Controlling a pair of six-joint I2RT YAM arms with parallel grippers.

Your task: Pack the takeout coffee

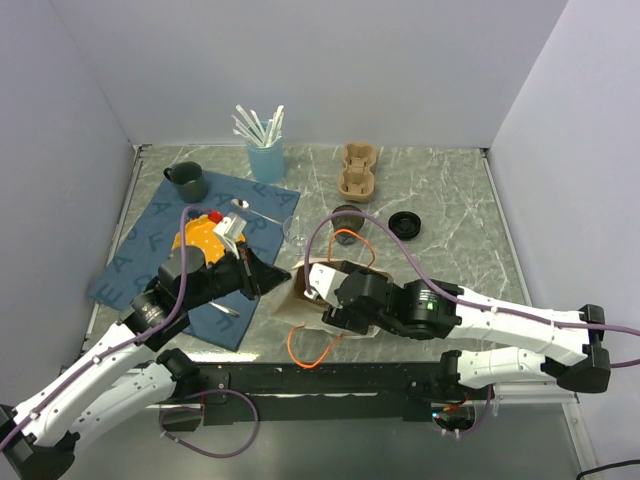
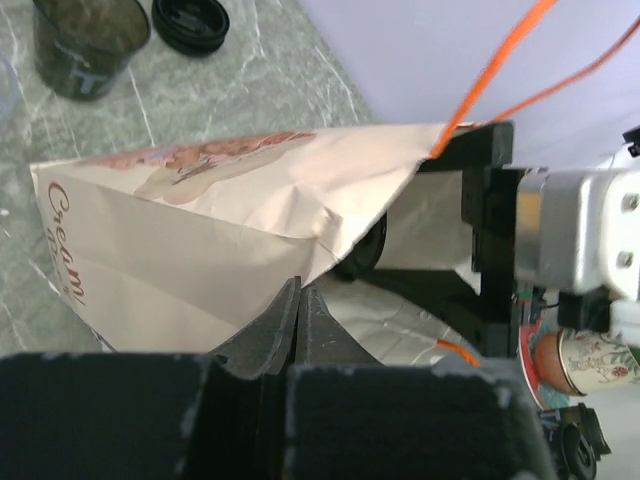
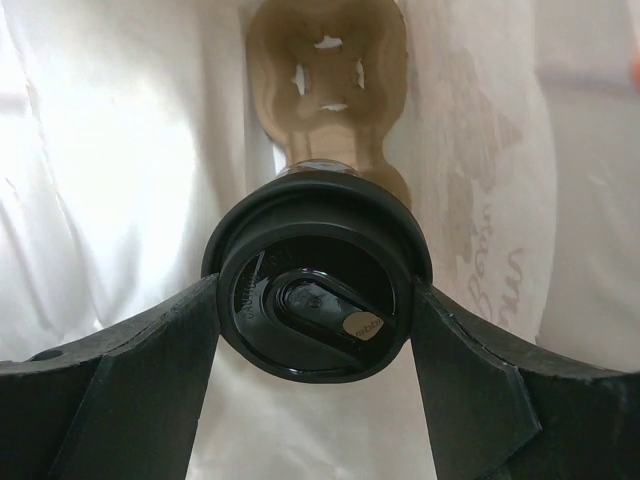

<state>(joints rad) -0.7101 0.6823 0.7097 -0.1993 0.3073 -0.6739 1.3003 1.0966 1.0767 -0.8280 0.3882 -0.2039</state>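
gripping the coffee (image 3: 318,295) inside the bag (image 3: 120,180), the right hand (image 3: 316,320) clamps it at 3 and 9 o'clock; the left hand (image 2: 298,318) pinches shut on the bag's edge.

The takeout coffee (image 3: 318,300) sits inside the paper bag (image 1: 298,292), a cup carrier (image 3: 325,60) behind it; 1 cup (image 1: 347,217) stands beyond the bag.

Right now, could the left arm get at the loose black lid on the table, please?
Probably not. The left gripper is shut on the edge of the paper bag while the right gripper holds the takeout coffee inside; the loose lid lies beyond the bag, so it must let go first.
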